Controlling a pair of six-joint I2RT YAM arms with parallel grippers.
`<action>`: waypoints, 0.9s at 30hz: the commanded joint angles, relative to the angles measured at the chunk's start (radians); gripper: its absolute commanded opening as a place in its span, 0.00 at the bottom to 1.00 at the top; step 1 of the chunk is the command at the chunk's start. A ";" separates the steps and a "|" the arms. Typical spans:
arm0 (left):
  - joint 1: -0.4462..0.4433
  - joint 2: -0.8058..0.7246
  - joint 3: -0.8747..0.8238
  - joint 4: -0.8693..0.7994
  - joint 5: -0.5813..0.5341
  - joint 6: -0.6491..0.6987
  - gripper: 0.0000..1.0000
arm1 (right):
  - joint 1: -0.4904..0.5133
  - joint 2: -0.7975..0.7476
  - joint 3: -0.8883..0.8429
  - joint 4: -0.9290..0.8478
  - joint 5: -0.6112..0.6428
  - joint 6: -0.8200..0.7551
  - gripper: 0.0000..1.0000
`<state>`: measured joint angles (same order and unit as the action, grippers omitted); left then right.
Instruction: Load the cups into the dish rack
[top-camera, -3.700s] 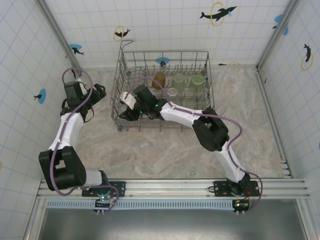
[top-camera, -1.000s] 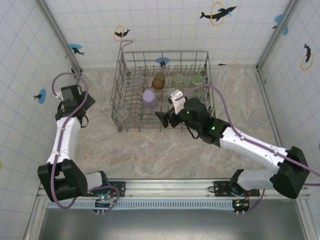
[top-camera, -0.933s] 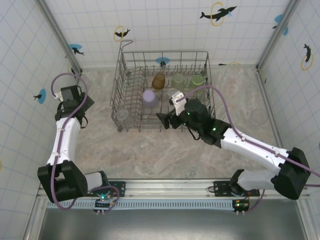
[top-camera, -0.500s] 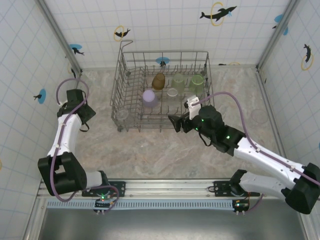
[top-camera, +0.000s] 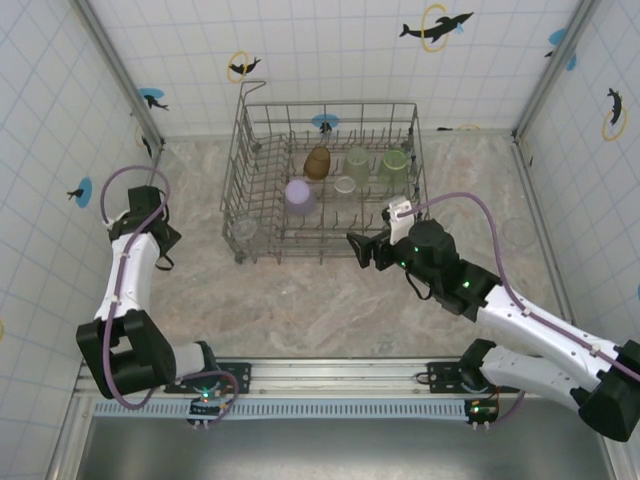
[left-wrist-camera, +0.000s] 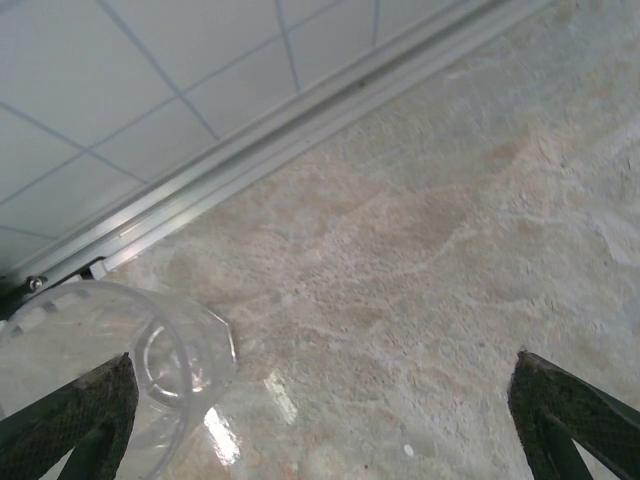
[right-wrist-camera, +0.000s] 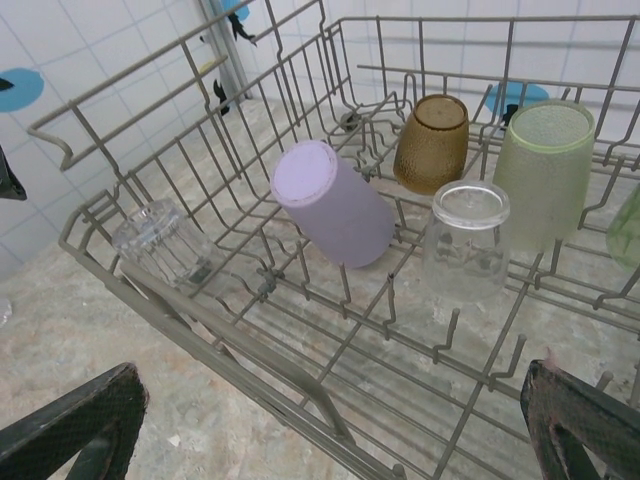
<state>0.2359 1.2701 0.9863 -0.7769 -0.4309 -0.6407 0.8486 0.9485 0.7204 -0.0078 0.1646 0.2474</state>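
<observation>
Gaping wide and empty, the left tool (left-wrist-camera: 322, 358) hovers over the marbled desk (left-wrist-camera: 420, 230). A clear faceted cup (left-wrist-camera: 150, 365), mouth toward the camera, sits at the lower left of the wrist view beside one finger, so this arm is nearer. The right tool (right-wrist-camera: 332, 368), equally spread and empty, faces the wire dish rack (top-camera: 330, 103), which holds the lavender cup (right-wrist-camera: 335, 215) and amber cup (right-wrist-camera: 432, 140).

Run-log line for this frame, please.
left claw: open, by loose clear cup on table | right claw: open, empty, facing dish rack | racked: lavender cup, amber cup, green cup, clear tumbler
</observation>
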 joint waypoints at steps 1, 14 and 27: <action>0.036 -0.040 -0.042 -0.008 -0.016 -0.056 0.98 | -0.007 -0.025 -0.026 0.065 0.016 0.022 0.99; 0.138 -0.044 -0.165 0.074 0.094 -0.024 0.98 | -0.018 -0.018 -0.041 0.077 0.024 0.048 0.99; 0.159 -0.015 -0.274 0.154 0.042 0.013 0.92 | -0.022 -0.020 -0.060 0.130 0.034 0.081 0.99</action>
<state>0.3874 1.2461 0.7284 -0.6506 -0.3641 -0.6506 0.8310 0.9447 0.6849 0.0677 0.1814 0.3134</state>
